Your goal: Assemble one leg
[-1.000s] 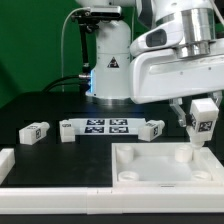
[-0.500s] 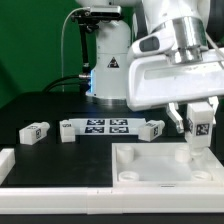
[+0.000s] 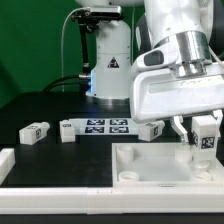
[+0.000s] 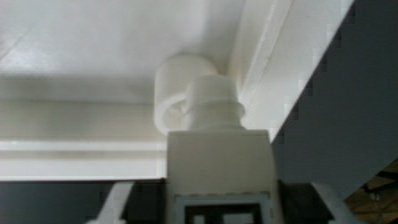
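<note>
Nearest, the white rimmed panel lies flat. Over its near corner on the exterior view's right, the gripper is closed on a tagged leg, held upright with its tip at a round corner boss. Beyond lies the marker board, with a loose leg off one end and another leg off the other.
</note>
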